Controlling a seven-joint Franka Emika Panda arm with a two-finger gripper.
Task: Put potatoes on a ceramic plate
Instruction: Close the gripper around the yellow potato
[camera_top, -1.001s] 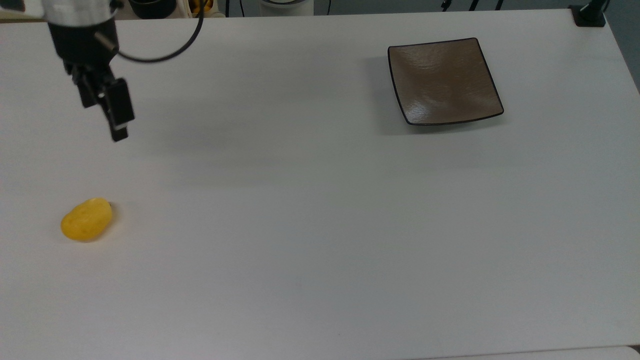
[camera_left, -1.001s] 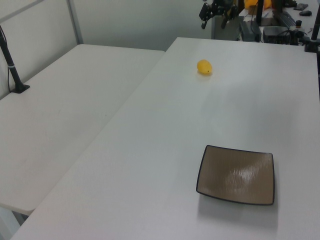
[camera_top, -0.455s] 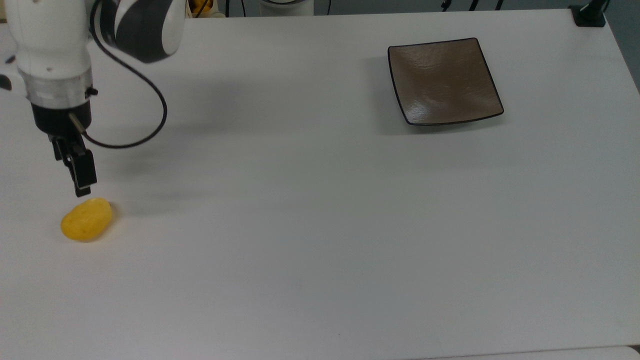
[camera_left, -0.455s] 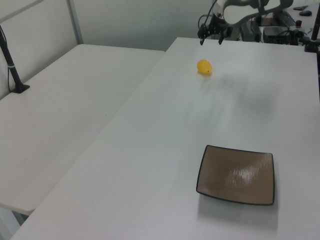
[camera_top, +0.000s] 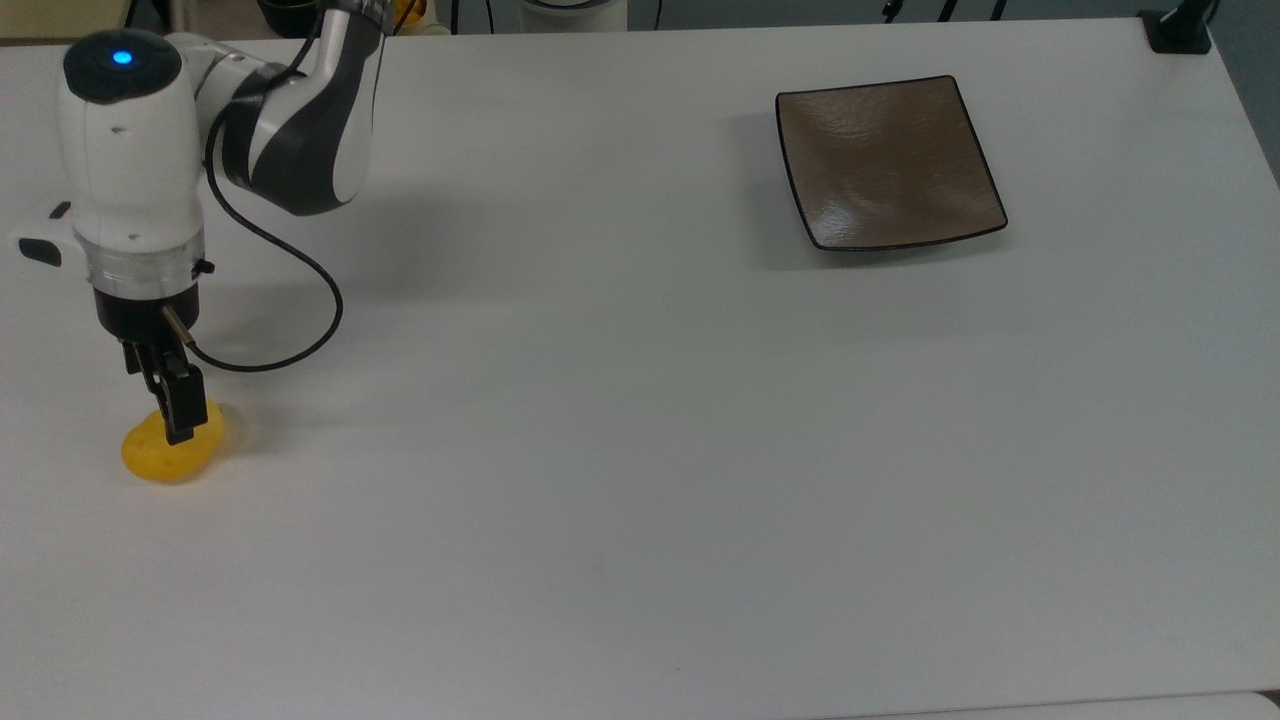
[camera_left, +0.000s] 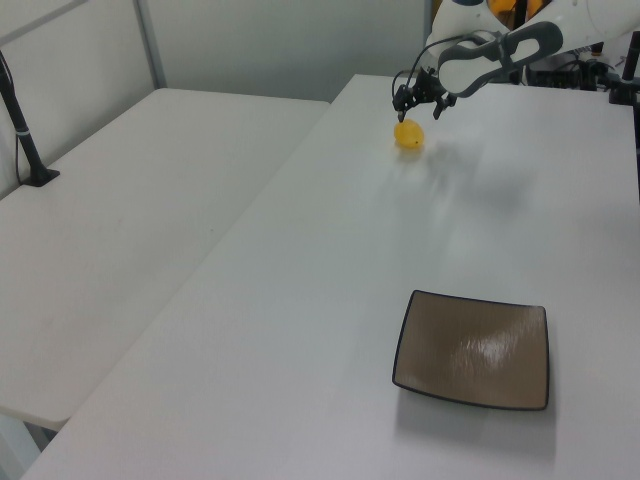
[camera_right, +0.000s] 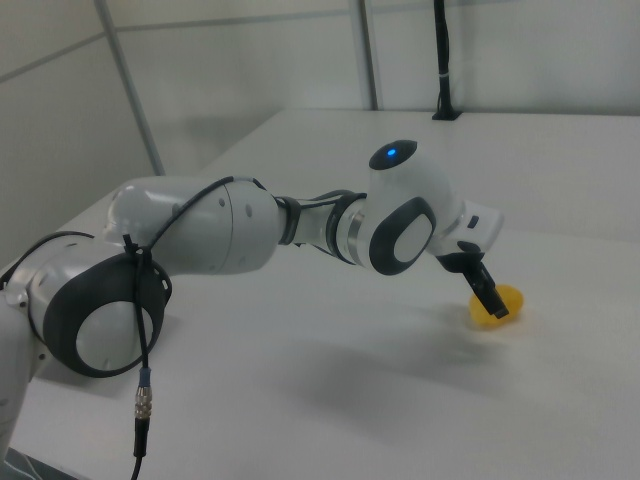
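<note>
Top view's lower left shows the end effector (camera_top: 180, 425) with fingers spread apart, poised over the yellow potato (camera_top: 165, 452) lying on the white desk (camera_top: 620, 450). Upper right, well apart, sits the square brown plate (camera_top: 888, 162), holding nothing.

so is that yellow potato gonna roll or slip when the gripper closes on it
Probably a bit of both. The potato is a rounded oval lying loose on the smooth table, so a nudge could roll it. Its surface looks glossy, so the gripper may slip unless centred.
</note>
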